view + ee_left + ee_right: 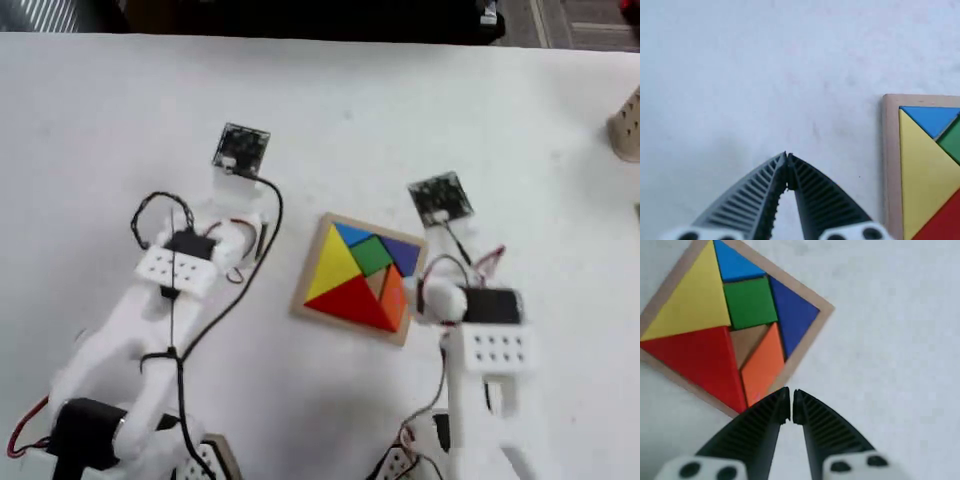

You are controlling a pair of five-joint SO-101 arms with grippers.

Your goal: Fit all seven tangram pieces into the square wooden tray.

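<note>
Tangram pieces [749, 302] sit flush in the wooden tray [891, 165], just ahead of R pincer [791, 407] tips; tray's near edge almost under them. Same tray lies off to one side of L pincer [788, 172], apart, w/ bare white surface [740, 75] ahead. Both pincers clenched, nothing held.

Seen: yellow triangle [695, 300] + red triangle [700, 357], both lg; blue triangle [737, 265], sm; green square [750, 302]; dk-blue triangle [792, 315]; orange parallelogram [765, 365]. Tan triangle [747, 342] at centre: wood-coloured piece or bare slot, can't tell.

Handling (est.): pieces thin, flat, rigid, light; painted faces smooth, prob. slippery. Seated ones offer no side edge to pinch, so nudge on top face only. Any loose piece: grip across opposite edges. Tray stiff, light, likely slides if shoved; hold by rim.
</note>
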